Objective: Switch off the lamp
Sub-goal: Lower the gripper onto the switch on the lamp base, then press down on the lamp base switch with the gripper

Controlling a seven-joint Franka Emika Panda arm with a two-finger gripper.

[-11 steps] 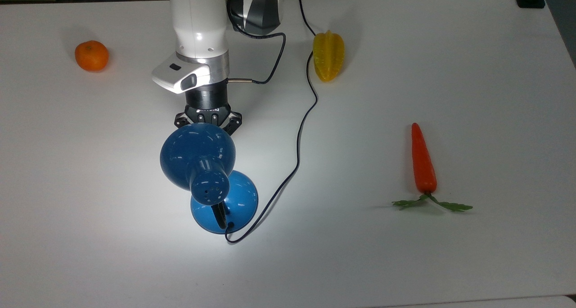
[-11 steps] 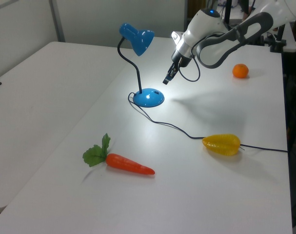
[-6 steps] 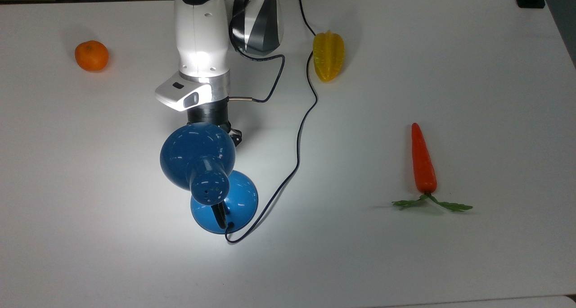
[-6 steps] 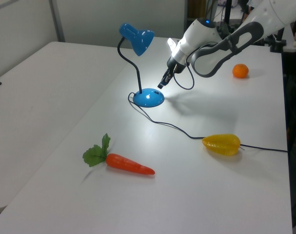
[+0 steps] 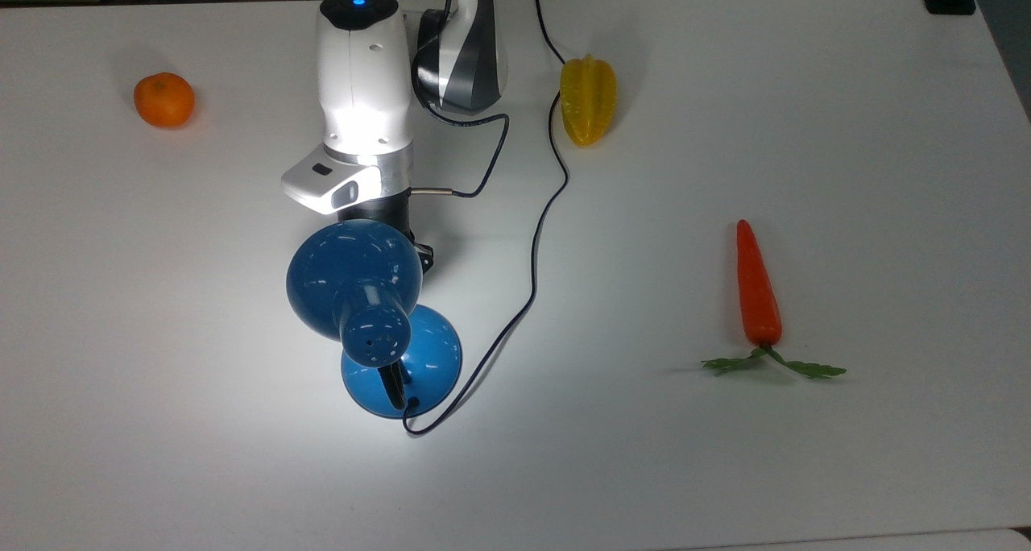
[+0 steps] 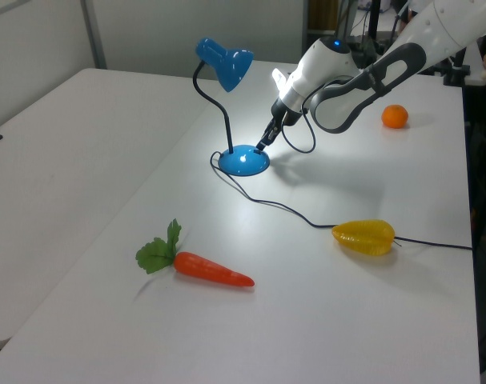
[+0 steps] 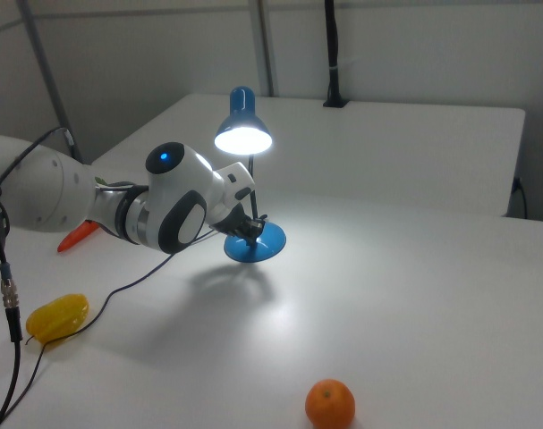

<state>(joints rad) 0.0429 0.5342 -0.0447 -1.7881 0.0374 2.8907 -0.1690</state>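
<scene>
The claw (image 6: 261, 146) tips onto the lit lamp's (image 6: 226, 67) base (image 6: 244, 160) at its 1 o'clock edge; finger gap unclear.

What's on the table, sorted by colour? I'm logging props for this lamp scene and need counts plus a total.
Blue: 1, the lamp
Orange: 2, the mandarin and the carrot
Yellow: 1, the star fruit
Total: 4
</scene>
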